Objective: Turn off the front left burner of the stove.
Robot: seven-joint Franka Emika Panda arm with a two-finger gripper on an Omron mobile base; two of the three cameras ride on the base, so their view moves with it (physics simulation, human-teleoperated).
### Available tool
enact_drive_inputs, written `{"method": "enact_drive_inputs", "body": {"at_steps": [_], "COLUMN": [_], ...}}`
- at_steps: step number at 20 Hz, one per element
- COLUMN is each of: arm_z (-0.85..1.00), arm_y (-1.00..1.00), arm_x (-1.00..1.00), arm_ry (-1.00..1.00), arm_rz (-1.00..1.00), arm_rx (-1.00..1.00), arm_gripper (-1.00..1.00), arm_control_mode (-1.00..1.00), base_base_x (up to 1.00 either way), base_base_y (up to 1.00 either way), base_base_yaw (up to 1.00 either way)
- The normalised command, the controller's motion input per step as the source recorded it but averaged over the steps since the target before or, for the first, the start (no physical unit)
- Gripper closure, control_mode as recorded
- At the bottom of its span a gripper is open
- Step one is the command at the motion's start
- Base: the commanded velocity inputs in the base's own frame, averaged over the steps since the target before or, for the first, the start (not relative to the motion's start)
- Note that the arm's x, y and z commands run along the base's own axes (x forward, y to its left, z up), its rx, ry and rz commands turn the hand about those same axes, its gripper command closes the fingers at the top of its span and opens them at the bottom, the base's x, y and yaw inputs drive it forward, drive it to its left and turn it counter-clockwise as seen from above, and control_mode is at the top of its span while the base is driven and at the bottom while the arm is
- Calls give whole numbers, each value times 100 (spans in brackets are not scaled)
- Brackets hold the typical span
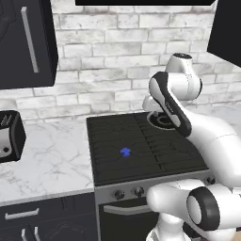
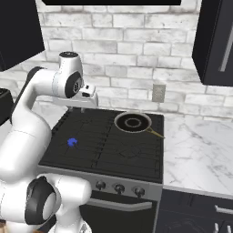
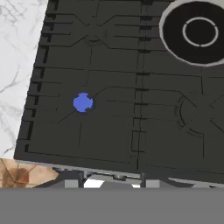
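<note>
A: Where's your target? I can't tell from here whether the gripper (image 2: 82,109) is spread or pinched.

B: The front left burner (image 1: 125,151) sits below and ahead of your hand, blue flame lit. The knobs (image 1: 127,192) are on the stove (image 2: 109,150) front, lower and nearer the base than your hand.

A: Risk?

B: You could grab the neighbouring knob, or swing wide and clip the pan (image 2: 133,122) to the hand's right.
</note>
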Motion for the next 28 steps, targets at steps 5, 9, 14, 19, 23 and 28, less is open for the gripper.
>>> {"method": "enact_drive_inputs", "body": {"at_steps": [5, 9, 14, 19, 23, 28], "arm_z": [-5, -12, -9, -4, -14, -31], "arm_y": [0, 8, 32, 33, 54, 42], "arm_x": [-35, -65, -70, -51, -53, -45], "arm_ry": [-2, -15, -9, 9, 12, 2], "arm_rz": [4, 10, 19, 43, 59, 67], "arm_rx": [-3, -5, -11, -25, -33, -37], "arm_gripper": [-100, -100, -100, -100, -100, -100], "arm_control_mode": [-100, -100, -100, -100, -100, -100], "base_base_x": [0, 0, 0, 0, 0, 0], "base_base_y": [0, 0, 0, 0, 0, 0], "base_base_yaw": [0, 0, 0, 0, 0, 0]}}
